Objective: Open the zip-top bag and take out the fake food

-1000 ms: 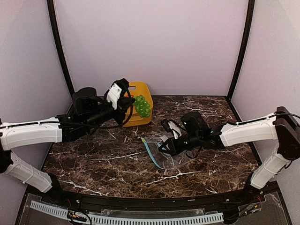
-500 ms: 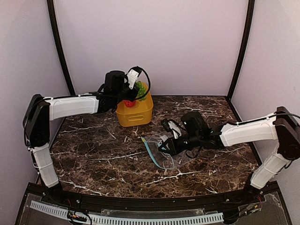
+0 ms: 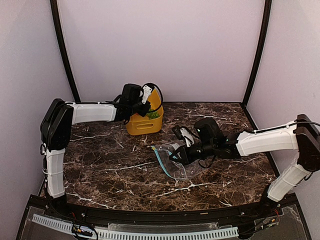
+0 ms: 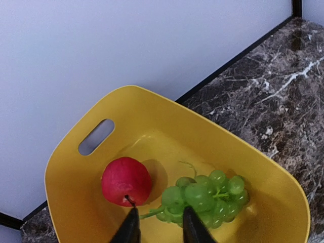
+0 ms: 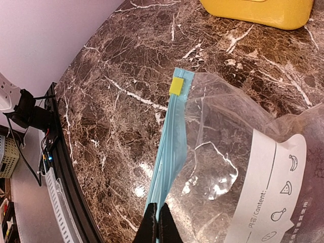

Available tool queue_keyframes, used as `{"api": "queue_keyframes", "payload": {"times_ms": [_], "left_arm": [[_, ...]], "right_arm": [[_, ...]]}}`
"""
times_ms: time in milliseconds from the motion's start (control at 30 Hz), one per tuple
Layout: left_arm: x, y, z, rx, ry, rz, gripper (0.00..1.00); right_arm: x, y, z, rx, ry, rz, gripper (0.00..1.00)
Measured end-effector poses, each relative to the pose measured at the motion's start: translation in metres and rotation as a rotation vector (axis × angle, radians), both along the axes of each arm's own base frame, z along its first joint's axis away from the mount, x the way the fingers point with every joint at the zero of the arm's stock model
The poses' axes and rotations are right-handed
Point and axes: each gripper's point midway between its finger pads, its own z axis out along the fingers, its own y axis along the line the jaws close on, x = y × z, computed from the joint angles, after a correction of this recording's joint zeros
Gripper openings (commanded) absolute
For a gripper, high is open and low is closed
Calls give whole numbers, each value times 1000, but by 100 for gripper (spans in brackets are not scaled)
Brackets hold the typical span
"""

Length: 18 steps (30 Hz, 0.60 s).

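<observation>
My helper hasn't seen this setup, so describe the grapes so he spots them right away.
Look to the far side of the dark marble table, left of centre, where a yellow bin stands by the back wall. The grapes lie inside it beside a red round fruit. They are the only green thing there, a cluster of small glossy balls on a stem.

Bin [image 3: 145, 125] sits on counter [image 3: 110, 165] at far edge, approx 11 o'clock from centre. In bin: round fruit [image 4: 126, 180] at 9 o'clock of grape bunch [image 4: 205, 195], just beside it. L tool [image 4: 158, 230] hangs over bin, above the grapes. Zip-top bag [image 3: 175, 162] lies on counter near centre, approx 5 o'clock from bin, well apart. R tool [image 5: 158, 225] sits on bag's zip edge, arm coming in from 3 o'clock.
</observation>
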Motion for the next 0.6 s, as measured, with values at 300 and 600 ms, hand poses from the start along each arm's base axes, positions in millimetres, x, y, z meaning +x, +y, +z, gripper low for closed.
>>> {"api": "queue_keyframes", "payload": {"times_ms": [300, 600], "left_arm": [[-12, -1, 0, -59, 28, -38, 54], [-122, -1, 54, -157, -89, -222, 54]], "right_arm": [[0, 0, 1, 2, 1, 3, 0], [1, 3, 6, 14, -7, 7, 0]]}}
